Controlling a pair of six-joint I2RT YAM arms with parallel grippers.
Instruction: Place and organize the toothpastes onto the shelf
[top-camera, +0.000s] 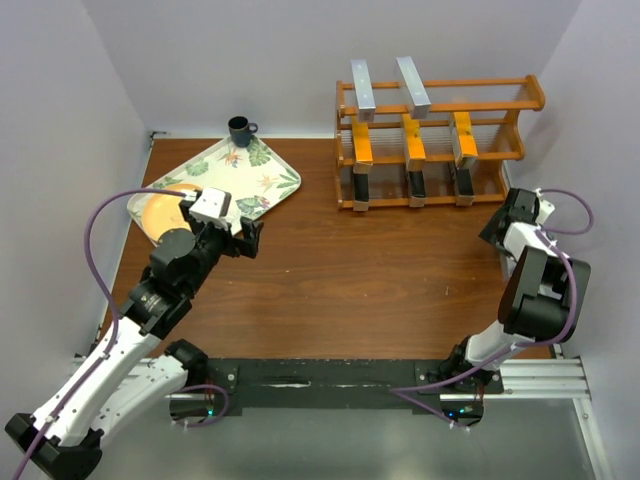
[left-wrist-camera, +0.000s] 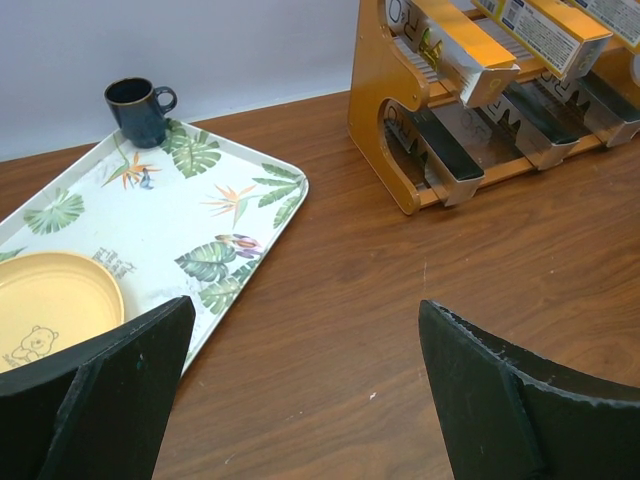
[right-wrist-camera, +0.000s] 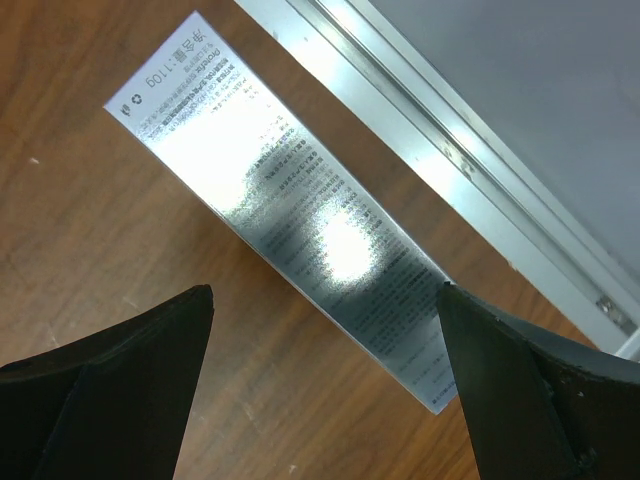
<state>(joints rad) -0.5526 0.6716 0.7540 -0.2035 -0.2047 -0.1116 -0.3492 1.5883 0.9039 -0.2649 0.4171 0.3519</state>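
Eight slim cardboard toothpaste boxes sit on the orange-brown wooden three-tier shelf (top-camera: 490, 105): two silver-grey boxes (top-camera: 362, 88) on top, three orange-yellow boxes (top-camera: 414, 140) midway, three black boxes (top-camera: 415, 185) lowest. A ninth silver-grey box (right-wrist-camera: 300, 210) lies on the brown bench (top-camera: 330, 270) under the right tool (right-wrist-camera: 322, 295). It and the left tool (left-wrist-camera: 305, 310) gape wide, empty.

Silver-grey toothpaste box (right-wrist-camera: 300, 215) flat on table (right-wrist-camera: 90, 250), fingers (right-wrist-camera: 110, 385) spread.

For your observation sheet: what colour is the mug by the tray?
Dark blue mug, clearest in left wrist view.
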